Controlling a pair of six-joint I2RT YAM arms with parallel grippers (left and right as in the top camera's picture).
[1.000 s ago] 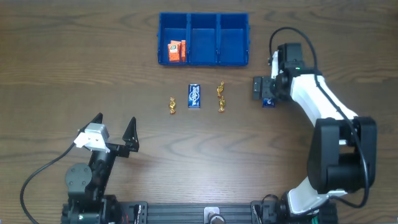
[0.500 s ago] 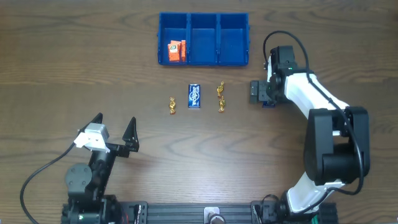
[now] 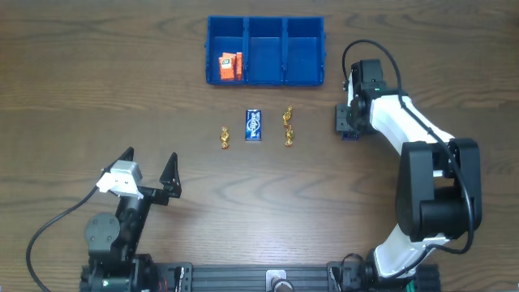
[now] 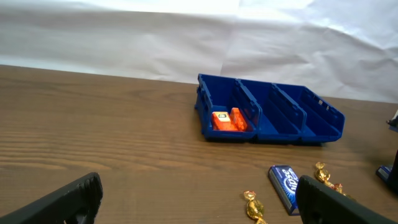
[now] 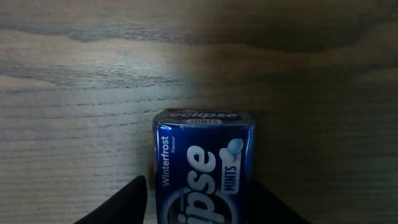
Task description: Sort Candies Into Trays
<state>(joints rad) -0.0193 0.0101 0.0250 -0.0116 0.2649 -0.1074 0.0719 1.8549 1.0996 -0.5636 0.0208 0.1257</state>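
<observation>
A blue mint tin (image 5: 205, 162) lies on the wooden table right of the candies, and my right gripper (image 3: 347, 122) is shut on it, a finger against each long side. A second blue mint tin (image 3: 254, 125) lies flat mid-table. Gold-wrapped candies sit around it: one on its left (image 3: 225, 136) and two on its right (image 3: 288, 116) (image 3: 289, 138). The blue three-compartment tray (image 3: 265, 79) stands at the back, with orange candies (image 3: 231, 66) in its left compartment. My left gripper (image 3: 150, 174) rests open at the front left, far from the candies.
Bare wood surrounds the candies on every side. In the left wrist view the tray (image 4: 292, 134) stands ahead, in front of a white backdrop (image 4: 124, 37). The tray's middle and right compartments hold nothing.
My right gripper lowered slightly over the mint tin, then its fingers drew in against the tin's sides. The left arm and the candies kept still.
</observation>
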